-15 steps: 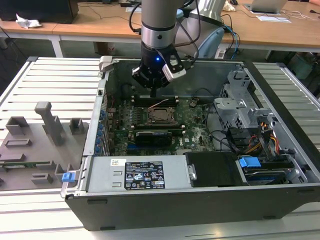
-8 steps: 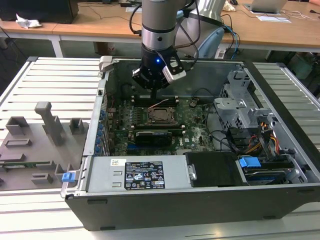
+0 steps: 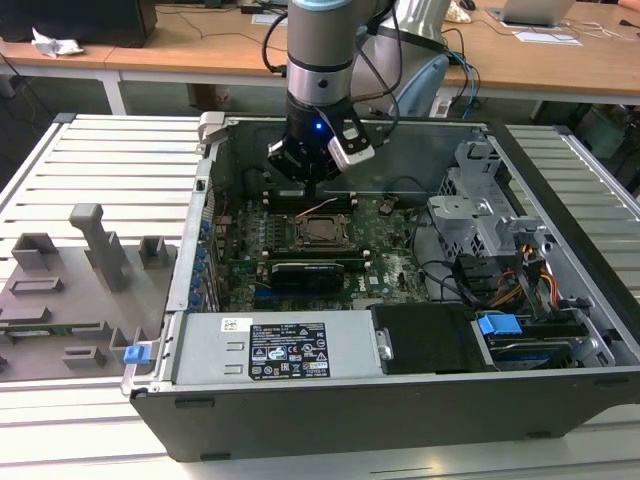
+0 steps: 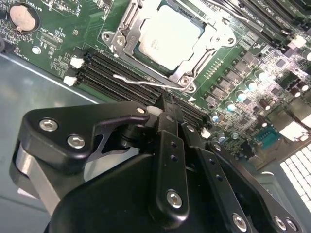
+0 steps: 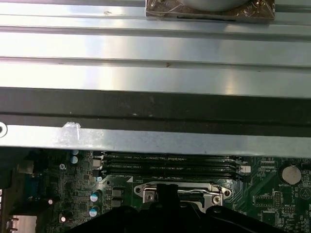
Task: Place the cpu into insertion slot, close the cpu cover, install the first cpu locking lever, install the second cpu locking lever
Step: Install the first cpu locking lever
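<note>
In the exterior view, the gripper [image 3: 312,180] hangs in the upper middle of the frame, inside the open computer case [image 3: 560,330], just above the green motherboard [image 3: 390,255] and slightly behind the socket [image 3: 322,232] at the board's centre. The cpu cover [image 3: 322,222] looks to lie flat there, so I judge the chip placed and the cover closed, with the lever steps in hand. Room is tight: the case wall stands close behind the arm, the drive cage [image 3: 480,215] rises at the exterior view's right, and the power supply [image 3: 285,350] fills the lower middle. In the second wrist view, the cpu [image 4: 169,36] sits in the socket at the upper middle, its pale top showing through the open middle of the cpu cover [image 4: 121,41]. A thin wire locking lever [image 4: 141,82] runs just below the socket beside the black memory slots [image 4: 104,70], and it appears not yet latched, though I cannot be sure. The gripper [image 4: 167,114] takes up the lower half; its fingers [image 4: 170,126] look drawn together with nothing between them. Any lever work calls for a fine approach between socket edge and memory slots. In the first wrist view, the socket frame [image 5: 182,189] shows at lower middle, memory slots [image 5: 170,165] above it, and the case rim [image 5: 155,141] crosses mid-frame close by.
</note>
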Action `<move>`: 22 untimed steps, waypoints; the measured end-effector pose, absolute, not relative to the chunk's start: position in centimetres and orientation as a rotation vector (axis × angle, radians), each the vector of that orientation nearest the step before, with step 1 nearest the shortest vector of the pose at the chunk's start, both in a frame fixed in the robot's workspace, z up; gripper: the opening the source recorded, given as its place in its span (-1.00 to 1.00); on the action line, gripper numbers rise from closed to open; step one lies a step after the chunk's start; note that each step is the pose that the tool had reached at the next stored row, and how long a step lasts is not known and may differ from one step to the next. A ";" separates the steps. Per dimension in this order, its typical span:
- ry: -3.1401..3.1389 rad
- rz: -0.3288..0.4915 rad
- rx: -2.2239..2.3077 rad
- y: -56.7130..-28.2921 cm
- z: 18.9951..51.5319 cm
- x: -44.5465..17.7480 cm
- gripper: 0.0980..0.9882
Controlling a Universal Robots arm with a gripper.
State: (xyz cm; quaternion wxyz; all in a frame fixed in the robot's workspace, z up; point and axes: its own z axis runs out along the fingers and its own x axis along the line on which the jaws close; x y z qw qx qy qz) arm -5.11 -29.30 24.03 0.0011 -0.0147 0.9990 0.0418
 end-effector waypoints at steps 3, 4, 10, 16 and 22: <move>3.136 0.132 -0.045 -29.3 23.6 -4.8 -0.98; 3.136 0.132 -0.045 -29.3 23.5 -4.8 -0.98; 3.136 0.132 -0.045 -29.1 23.0 -4.2 -0.98; 3.136 0.132 -0.045 -29.0 22.6 -4.0 -0.98; 3.136 0.132 -0.045 -28.9 22.3 -3.7 -0.98</move>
